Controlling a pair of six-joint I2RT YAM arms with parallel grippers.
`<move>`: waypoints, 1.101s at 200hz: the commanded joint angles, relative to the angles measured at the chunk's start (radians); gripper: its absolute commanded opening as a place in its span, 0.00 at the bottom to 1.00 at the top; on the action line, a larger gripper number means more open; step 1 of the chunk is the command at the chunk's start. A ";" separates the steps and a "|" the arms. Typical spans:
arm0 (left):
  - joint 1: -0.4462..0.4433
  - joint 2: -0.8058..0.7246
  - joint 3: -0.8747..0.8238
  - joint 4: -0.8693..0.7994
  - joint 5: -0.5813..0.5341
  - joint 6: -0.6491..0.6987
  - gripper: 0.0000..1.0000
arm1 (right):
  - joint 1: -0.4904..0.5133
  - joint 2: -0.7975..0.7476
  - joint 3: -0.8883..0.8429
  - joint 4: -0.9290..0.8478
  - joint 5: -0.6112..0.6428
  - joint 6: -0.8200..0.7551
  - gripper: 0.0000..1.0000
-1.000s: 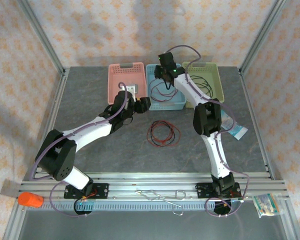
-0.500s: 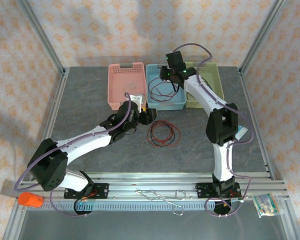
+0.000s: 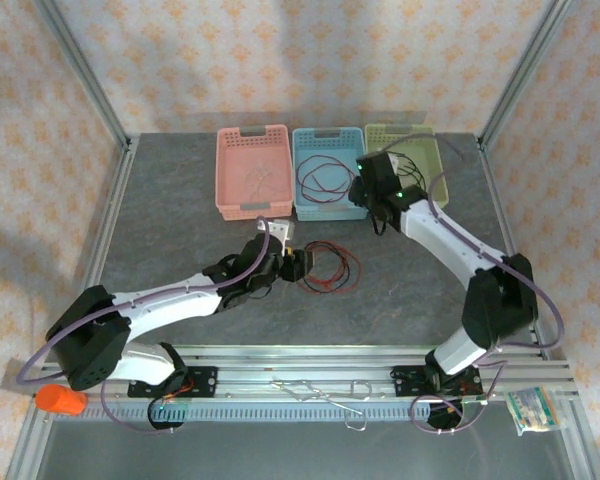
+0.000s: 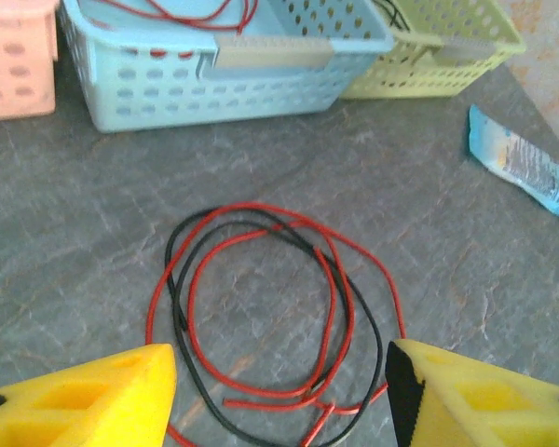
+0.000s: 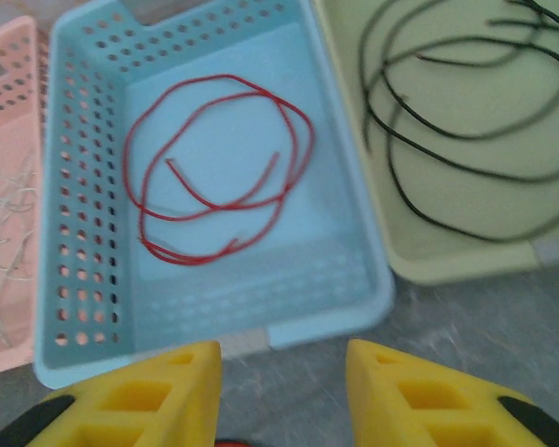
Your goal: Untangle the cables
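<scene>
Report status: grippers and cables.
Left gripper open, facing red-black tangle on table. Right gripper open, near blue basket. Nothing blocking the tangle.

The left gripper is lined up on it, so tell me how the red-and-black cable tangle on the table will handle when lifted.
Probably floppy: the tangle lies in loose loops flat on the table, so it should sag. Likely light, being thin wire. Red and black strands cross repeatedly, so lifting one may drag the other.
</scene>
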 commanded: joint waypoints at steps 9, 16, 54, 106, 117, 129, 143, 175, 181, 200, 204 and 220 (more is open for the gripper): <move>-0.029 -0.018 -0.043 0.040 -0.037 -0.045 0.62 | 0.008 -0.104 -0.132 0.004 0.073 0.109 0.41; -0.034 -0.014 -0.052 0.055 -0.036 -0.050 0.62 | 0.009 -0.110 -0.149 -0.011 0.076 0.112 0.43; -0.054 0.033 -0.065 0.108 -0.030 -0.063 0.62 | 0.051 -0.207 -0.334 -0.003 0.124 0.122 0.42; -0.113 0.137 -0.046 0.179 -0.022 -0.117 0.62 | 0.094 -0.273 -0.479 -0.010 0.030 0.203 0.36; -0.123 0.162 -0.045 0.207 -0.018 -0.133 0.62 | 0.104 -0.272 -0.501 -0.002 0.013 0.221 0.35; -0.134 0.189 -0.042 0.230 -0.018 -0.148 0.62 | 0.113 -0.271 -0.523 0.016 -0.018 0.234 0.35; -0.148 0.218 -0.034 0.252 -0.020 -0.163 0.62 | 0.118 -0.266 -0.545 0.039 -0.058 0.247 0.34; -0.161 0.269 -0.034 0.306 -0.020 -0.196 0.61 | 0.123 -0.231 -0.558 0.071 -0.096 0.247 0.32; -0.162 0.274 -0.033 0.311 -0.022 -0.202 0.61 | 0.123 -0.220 -0.555 0.071 -0.098 0.243 0.32; -0.162 0.288 -0.034 0.324 -0.030 -0.215 0.61 | 0.123 -0.184 -0.533 0.070 -0.096 0.231 0.30; -0.162 0.289 -0.034 0.328 -0.031 -0.217 0.61 | 0.123 -0.176 -0.528 0.071 -0.096 0.228 0.30; -0.162 0.292 -0.035 0.339 -0.040 -0.225 0.61 | 0.123 -0.143 -0.505 0.072 -0.090 0.218 0.28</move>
